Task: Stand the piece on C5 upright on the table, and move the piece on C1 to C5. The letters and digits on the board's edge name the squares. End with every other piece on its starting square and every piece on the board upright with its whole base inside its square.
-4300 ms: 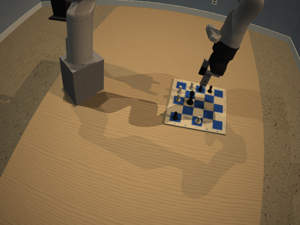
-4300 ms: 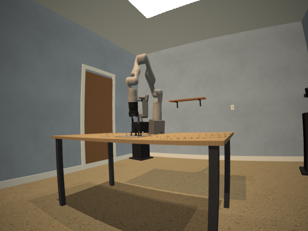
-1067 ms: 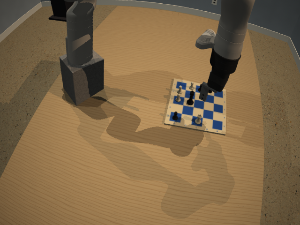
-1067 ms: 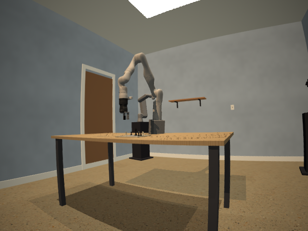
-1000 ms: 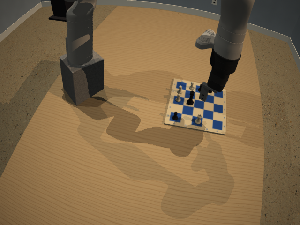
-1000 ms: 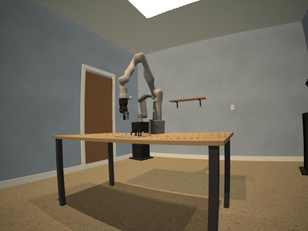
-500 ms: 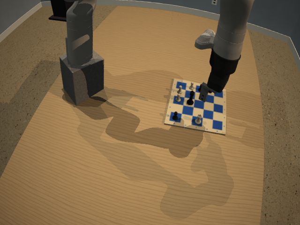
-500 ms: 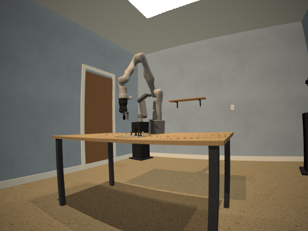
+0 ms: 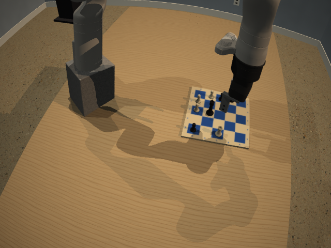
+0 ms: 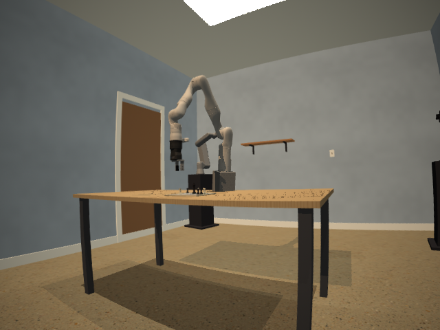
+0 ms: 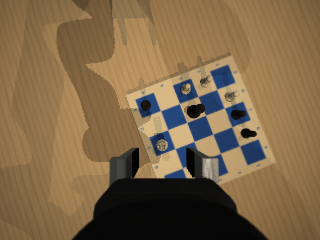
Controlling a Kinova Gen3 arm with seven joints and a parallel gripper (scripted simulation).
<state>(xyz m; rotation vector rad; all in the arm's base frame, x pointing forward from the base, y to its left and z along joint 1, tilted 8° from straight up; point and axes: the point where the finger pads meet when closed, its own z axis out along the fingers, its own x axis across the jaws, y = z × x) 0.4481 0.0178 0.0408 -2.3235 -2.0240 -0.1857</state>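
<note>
The blue and cream chessboard (image 9: 216,117) lies on the right of the wooden table and shows in the wrist view (image 11: 200,120). A white rook (image 9: 219,131) stands on the middle square of the near edge; it also shows in the wrist view (image 11: 161,145). On the middle square of the far edge sits a small black piece (image 11: 237,114), stretched sideways; I cannot tell for sure that it lies flat. In the top view my arm mostly hides it (image 9: 220,98). My gripper (image 9: 227,104) (image 10: 179,165) hangs open and empty, well above the board's near side.
A tall black piece (image 9: 210,108) stands mid-board. Three white pieces (image 9: 197,103) and a black pawn (image 9: 193,128) stand on the left side. Another black piece (image 11: 248,133) sits beside the far-edge one. The arm's grey pedestal (image 9: 89,85) stands at the table's left.
</note>
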